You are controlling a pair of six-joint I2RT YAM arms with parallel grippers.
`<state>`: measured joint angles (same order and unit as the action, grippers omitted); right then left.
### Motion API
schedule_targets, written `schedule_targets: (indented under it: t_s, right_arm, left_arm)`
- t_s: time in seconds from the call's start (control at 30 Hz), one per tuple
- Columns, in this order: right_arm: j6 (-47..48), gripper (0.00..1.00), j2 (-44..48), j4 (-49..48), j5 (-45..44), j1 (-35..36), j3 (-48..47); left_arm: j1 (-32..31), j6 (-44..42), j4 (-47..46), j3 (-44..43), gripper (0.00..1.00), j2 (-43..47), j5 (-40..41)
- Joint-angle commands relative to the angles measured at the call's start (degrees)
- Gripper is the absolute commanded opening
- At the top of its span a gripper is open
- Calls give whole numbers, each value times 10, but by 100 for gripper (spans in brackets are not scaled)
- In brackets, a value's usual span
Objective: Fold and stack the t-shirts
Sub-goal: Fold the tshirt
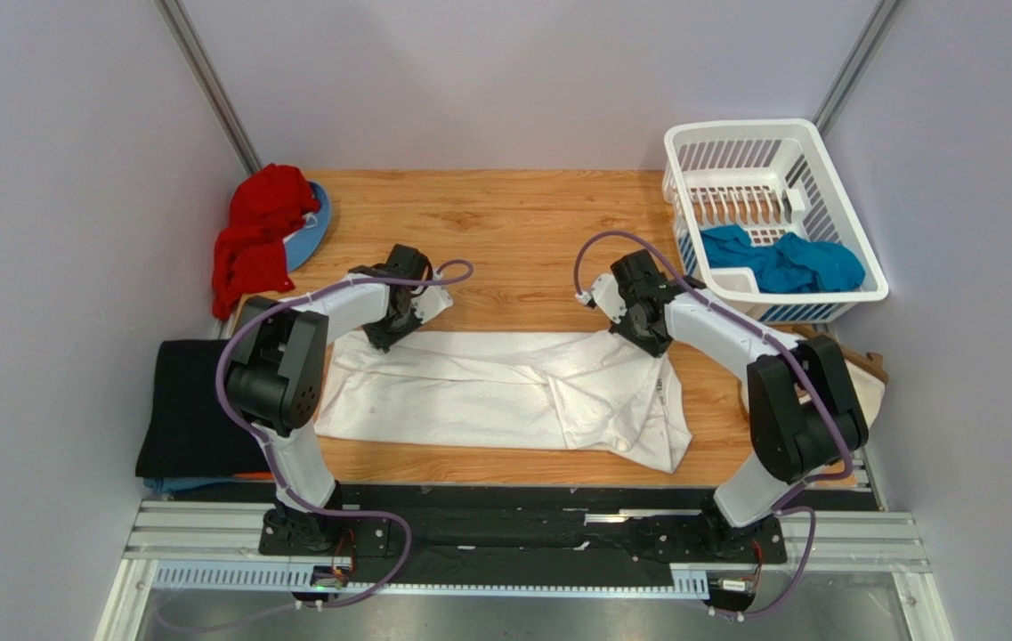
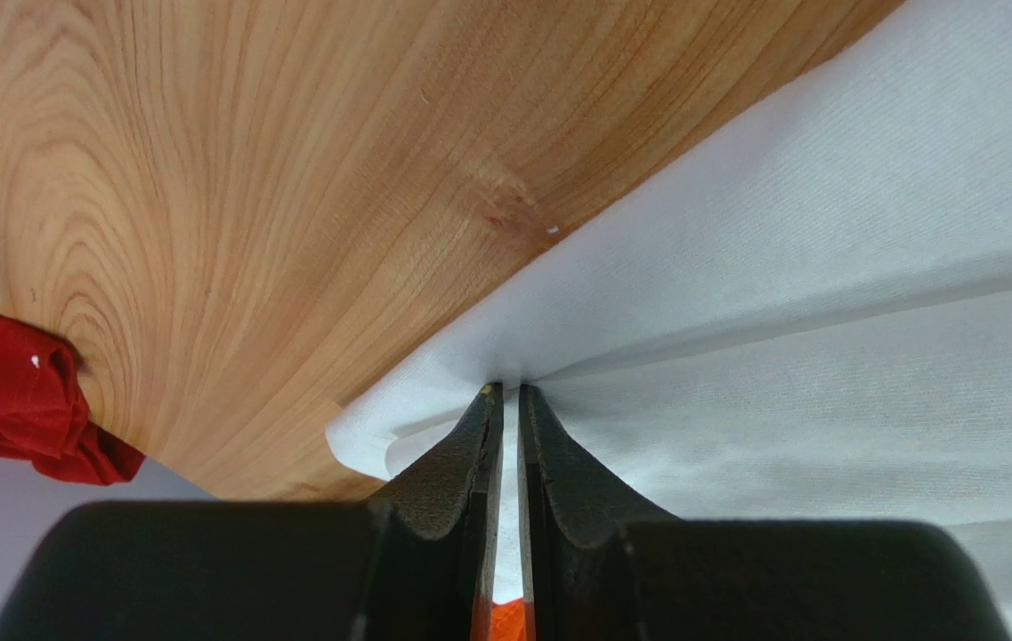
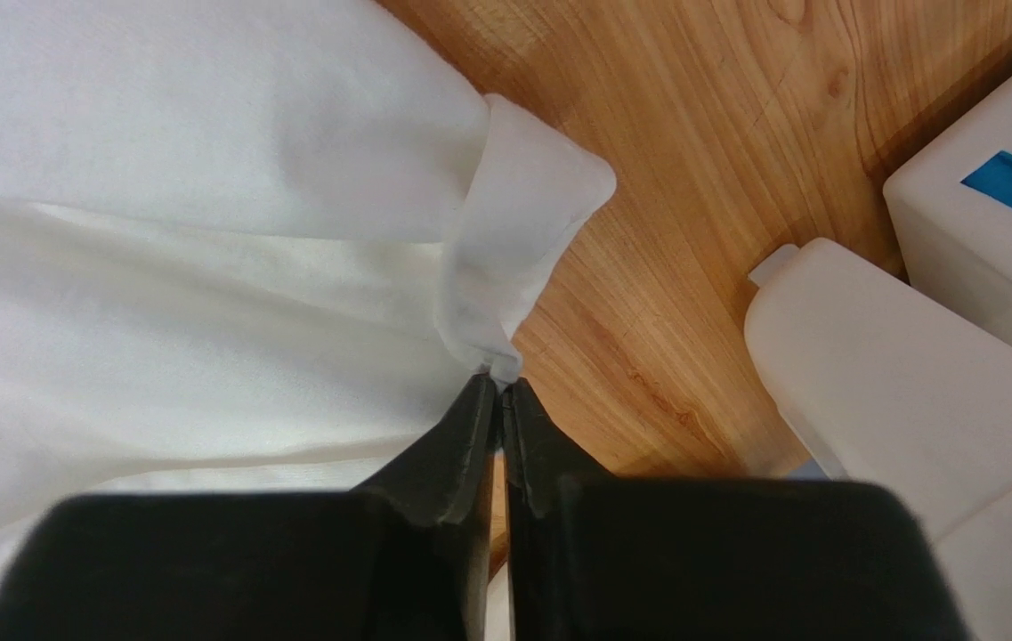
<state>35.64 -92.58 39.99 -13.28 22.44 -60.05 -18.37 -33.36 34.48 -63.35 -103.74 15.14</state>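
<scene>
Since the left gripper (image 2: 511,391) and right gripper (image 3: 499,385) are pinching the white shirt (image 1: 498,387), it's lying taut between them. Probably prepping a fold.

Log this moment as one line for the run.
white shirt: spread on table; left end effector: pinching its far edge; right end effector: pinching its far edge

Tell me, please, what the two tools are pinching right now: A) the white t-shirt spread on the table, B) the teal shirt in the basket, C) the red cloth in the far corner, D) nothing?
A: the left tool and the right tool are each shut on an edge of the white t-shirt, as both wrist views show.
</scene>
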Motion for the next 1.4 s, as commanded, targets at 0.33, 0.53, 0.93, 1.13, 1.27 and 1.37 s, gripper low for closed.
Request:
schedule_targets:
  t_s: [0.33, 0.53, 0.93, 1.13, 1.27, 1.37]
  right_arm:
    - [-19, 41, 55, 20, 2, -5, -18]
    - [-59, 42, 92, 79, 59, 20, -62]
    - [-81, 41, 73, 98, 106, 131, -97]
    - [-83, 40, 32, 81, 107, 161, -111]
    - [-85, 40, 2, 68, 115, 175, -125]
    - [-92, 41, -19, 63, 123, 187, -138]
  left_arm:
    - [0, -5, -8, 17, 17, 8, 6]
    - [0, 3, -7, 17, 17, 20, 4]
    - [0, -28, 55, 11, 18, 86, -81]
    - [1, -66, 62, 31, 18, 91, -76]
    - [8, -80, 51, 36, 18, 79, -63]
    - [20, -88, 50, 29, 18, 71, -63]
